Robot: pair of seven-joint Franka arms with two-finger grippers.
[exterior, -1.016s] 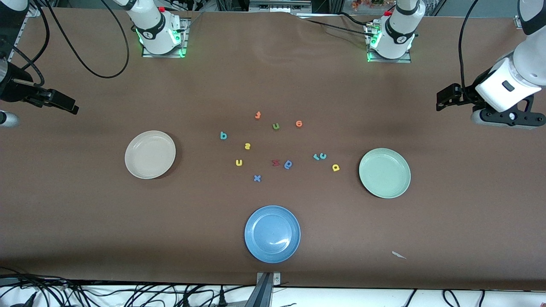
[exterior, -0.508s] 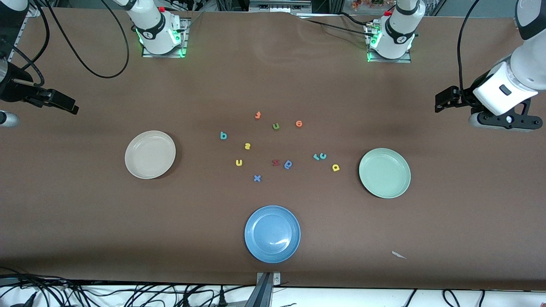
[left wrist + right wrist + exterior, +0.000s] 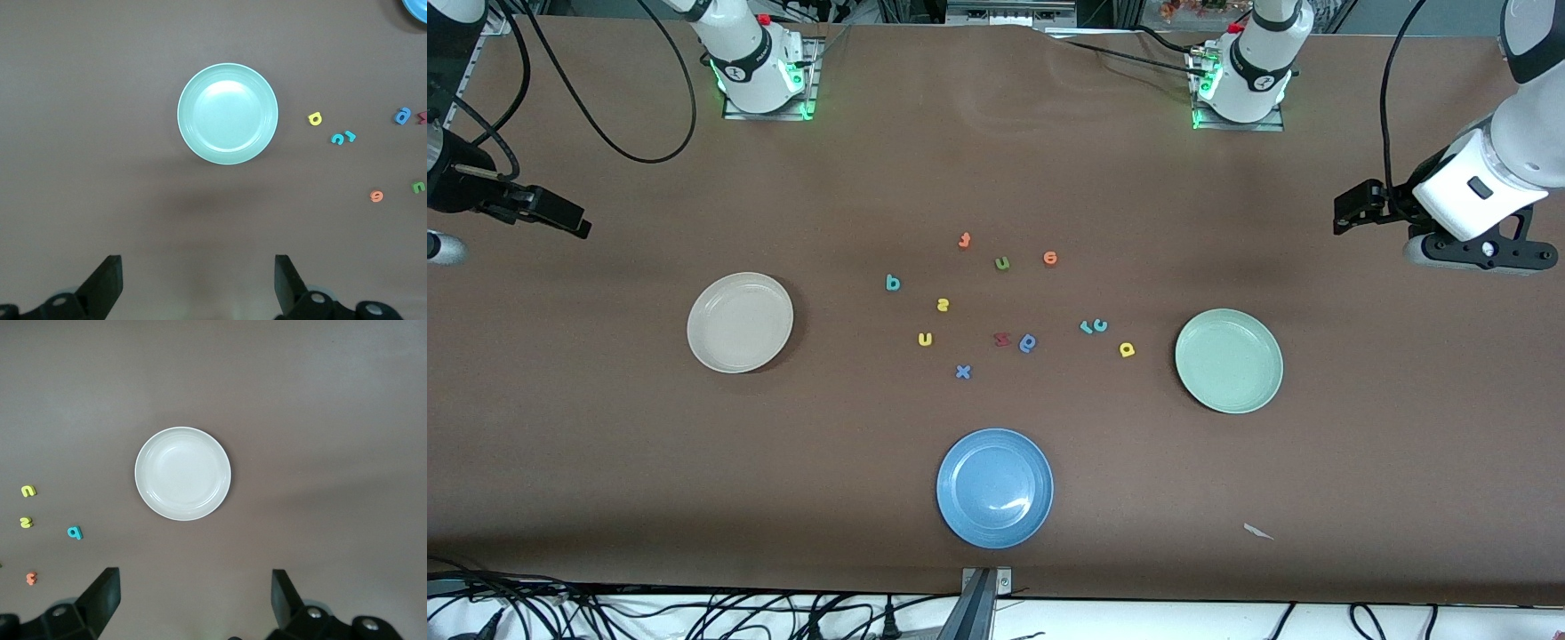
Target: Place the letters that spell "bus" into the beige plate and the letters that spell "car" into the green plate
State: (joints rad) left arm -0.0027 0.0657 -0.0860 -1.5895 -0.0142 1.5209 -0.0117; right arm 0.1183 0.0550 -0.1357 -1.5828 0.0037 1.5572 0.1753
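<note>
Blue plate (image 3: 994, 488) sits low in the front view; wrist views barely catch it.

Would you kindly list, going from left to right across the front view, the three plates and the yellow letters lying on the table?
Round beige plate → yellow foam "u" → yellow foam "s" → round blue plate → yellow foam "a" → round pale green plate.

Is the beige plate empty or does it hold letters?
Empty. The beige plate shows only its bare inside; the letters that spell "bus" lie on the table beside it.
</note>
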